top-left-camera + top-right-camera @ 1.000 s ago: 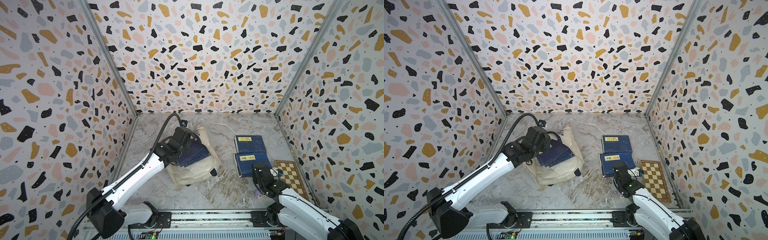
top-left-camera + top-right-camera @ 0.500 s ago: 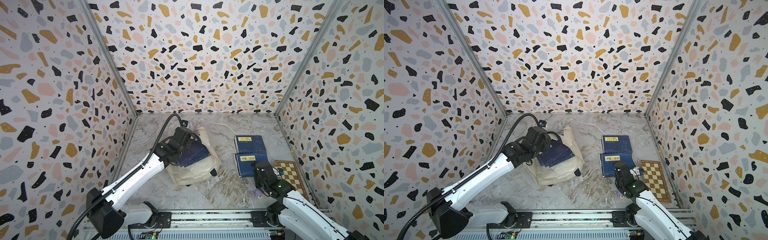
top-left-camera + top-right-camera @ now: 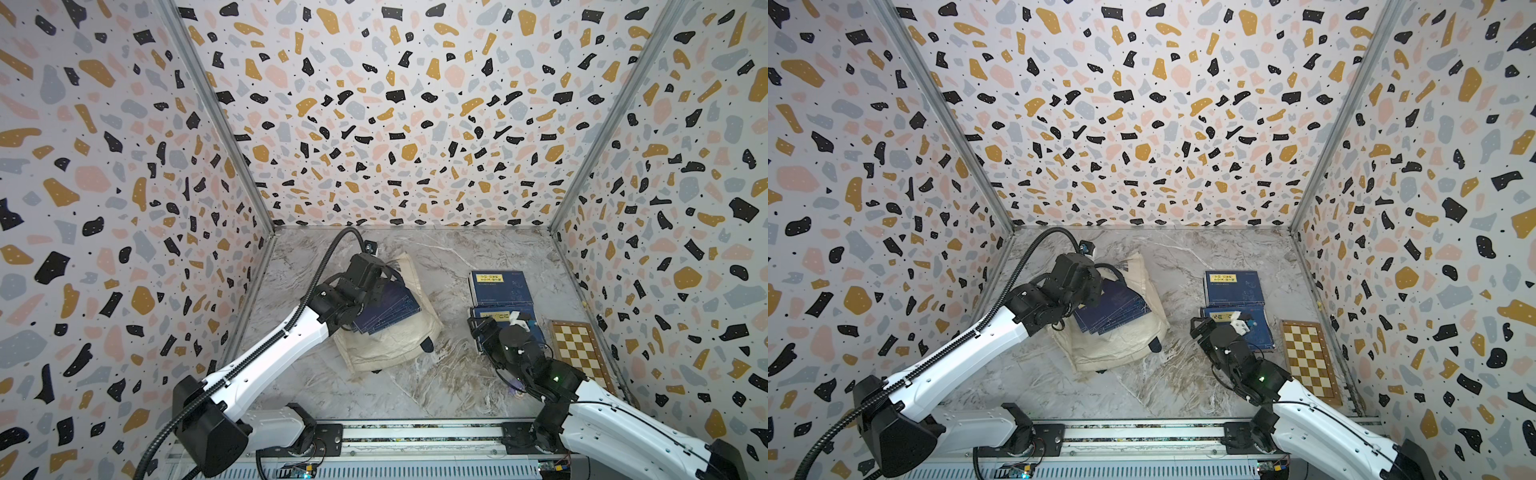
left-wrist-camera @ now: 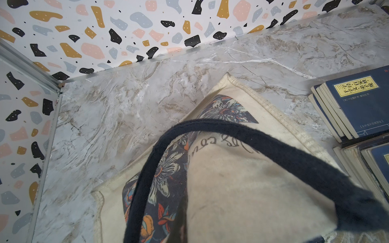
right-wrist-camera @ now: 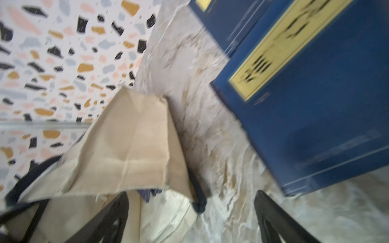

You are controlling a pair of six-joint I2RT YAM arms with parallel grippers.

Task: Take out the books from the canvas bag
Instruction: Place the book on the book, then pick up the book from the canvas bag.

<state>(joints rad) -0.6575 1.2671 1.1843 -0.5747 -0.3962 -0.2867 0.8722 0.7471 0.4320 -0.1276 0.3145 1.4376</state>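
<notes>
I have the marble tabletop (image 3: 457,257) in both top views, walled on three sides by speckled panels. The canvas bag (image 3: 390,345) (image 3: 1113,345) lies slumped on its left half, cream cloth creased, its mouth towards the front. Navy books (image 3: 386,309) (image 3: 1113,309) show fanned at that mouth, half inside the bag and under my left arm.

On the right half, well apart from the bag, two piles are already out. The far stack of books (image 3: 498,286) (image 3: 1231,286) lies flat with its yellow label up. The near stack of books (image 3: 500,314) (image 3: 1258,328) sits just in front of it, nearly touching. A checkered board (image 3: 577,353) (image 3: 1308,361) lies flat beside the near stack, against the right wall.

The left gripper (image 3: 374,274) (image 3: 1088,274) sits at the bag's mouth with its jaws together. I cannot tell whether cloth is pinched between them. Its wrist view shows the navy strap handle (image 4: 273,147) looped over the bag's printed side.

The right gripper (image 3: 482,330) (image 3: 1200,328) hangs over the near stack's front left corner. Its jaws are spread wide with nothing between them, as its blurred wrist view (image 5: 191,193) shows.
</notes>
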